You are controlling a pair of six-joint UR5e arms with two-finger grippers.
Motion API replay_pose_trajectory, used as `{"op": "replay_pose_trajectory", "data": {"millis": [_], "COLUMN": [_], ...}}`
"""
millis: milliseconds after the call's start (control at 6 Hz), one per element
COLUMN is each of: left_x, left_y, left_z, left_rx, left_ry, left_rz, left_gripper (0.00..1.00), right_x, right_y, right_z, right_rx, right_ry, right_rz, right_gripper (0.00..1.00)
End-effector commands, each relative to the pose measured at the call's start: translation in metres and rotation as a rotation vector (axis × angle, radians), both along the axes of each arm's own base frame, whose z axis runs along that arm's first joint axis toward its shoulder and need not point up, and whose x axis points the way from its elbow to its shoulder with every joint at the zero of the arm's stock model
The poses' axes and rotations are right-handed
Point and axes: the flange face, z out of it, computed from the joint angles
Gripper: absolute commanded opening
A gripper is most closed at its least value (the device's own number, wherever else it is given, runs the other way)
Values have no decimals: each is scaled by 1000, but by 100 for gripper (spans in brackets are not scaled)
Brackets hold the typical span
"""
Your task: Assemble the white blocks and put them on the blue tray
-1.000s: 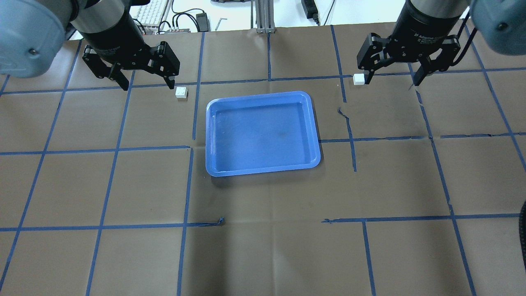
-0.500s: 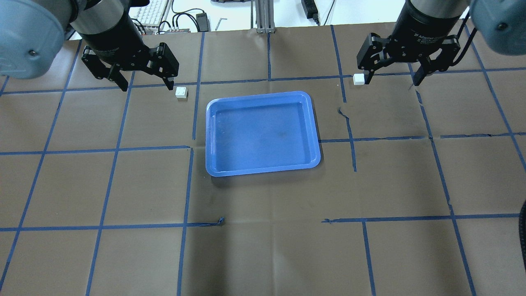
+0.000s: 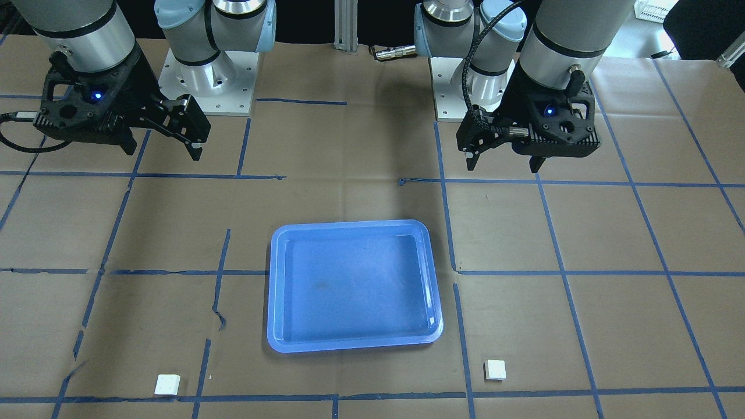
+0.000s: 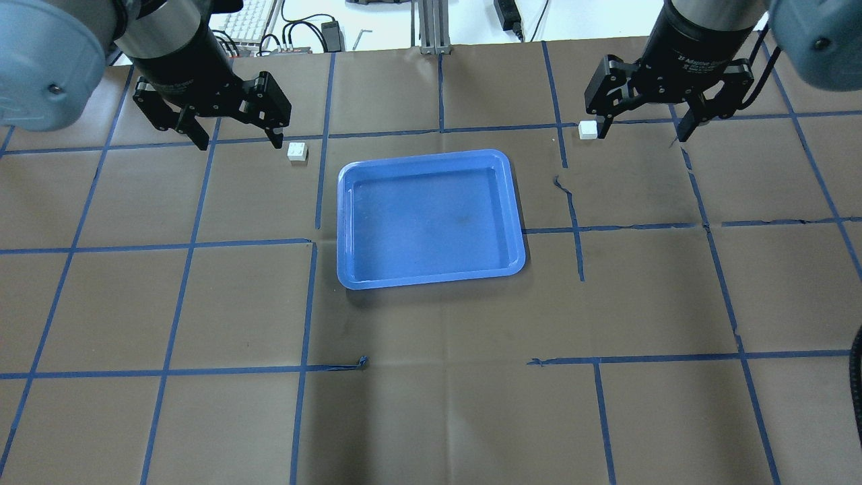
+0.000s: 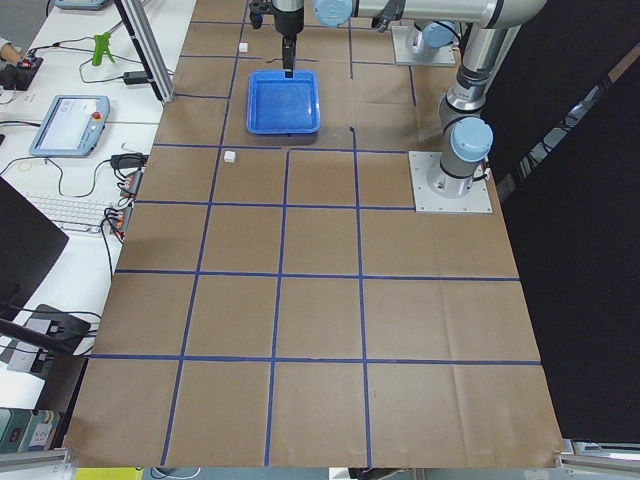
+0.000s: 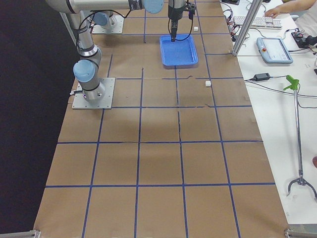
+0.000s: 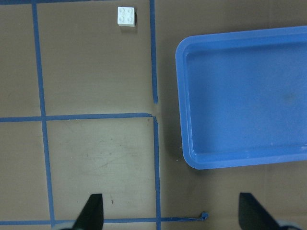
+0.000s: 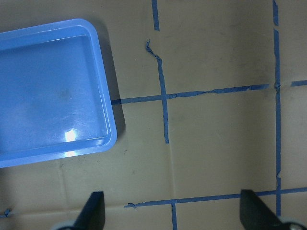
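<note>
Two white blocks (image 3: 495, 369) lie nearest the operators' side of the paper-covered surface (image 3: 361, 145), well apart from each other. The left block (image 4: 296, 151) and the right block (image 4: 588, 130) each rest just beside a blue tape line (image 3: 582, 273). Both sit on the paper outside the blue tray (image 3: 273, 291), off its two near corners. The single tray lies flat at mid-surface just behind them, with brown paper running wide on every side of its rim.

Farther back, toward the robot's bases, the two grippers hang raised above the surface. The left gripper (image 4: 239, 143) and the right gripper (image 4: 642, 135) both have their jaws spread wide and hold nothing.

From over the robot's shoulders the right block seems to touch a finger of the right gripper. The front view shows that gripper high up and well back from it. The left wrist camera picks out the left block's four studs near the top of its frame, beside the tray's corner. The right wrist camera takes in a tray corner and taped paper between its spread fingertips (image 8: 93, 213). The two end views show the surface running on far past the tray toward both ends.
</note>
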Motion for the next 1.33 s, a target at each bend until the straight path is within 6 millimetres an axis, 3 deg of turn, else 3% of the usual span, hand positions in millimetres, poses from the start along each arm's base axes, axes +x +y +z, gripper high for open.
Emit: {"op": "replay_pose_trajectory", "data": {"millis": [0, 333, 500, 667, 833, 1000, 1167], "left_x": [13, 45, 49, 54, 64, 65, 65], "left_y": [-63, -115, -142, -155, -166, -175, -177], "left_z": [-53, -134, -196, -233, -246, -275, -289], "left_rx": [-28, -12, -66, -63, -57, -79, -73], "left_ry": [1, 0, -2, -7, -9, -9, -4], "left_rz": [33, 64, 37, -4, -59, -66, -67], "left_gripper": [99, 99, 99, 99, 99, 99, 99], "right_x": [1, 0, 0, -3, -5, -6, -12], "right_y": [0, -2, -10, -27, -42, -61, -90], "right_z": [1, -4, -11, -20, -31, -40, -38], "right_rx": [-8, -2, -1, -19, -42, -58, -74], "right_ry": [3, 6, 8, 12, 20, 31, 52], "right_rz": [156, 397, 634, 828, 1022, 1232, 1400], "right_gripper": [100, 100, 100, 100, 100, 100, 100]}}
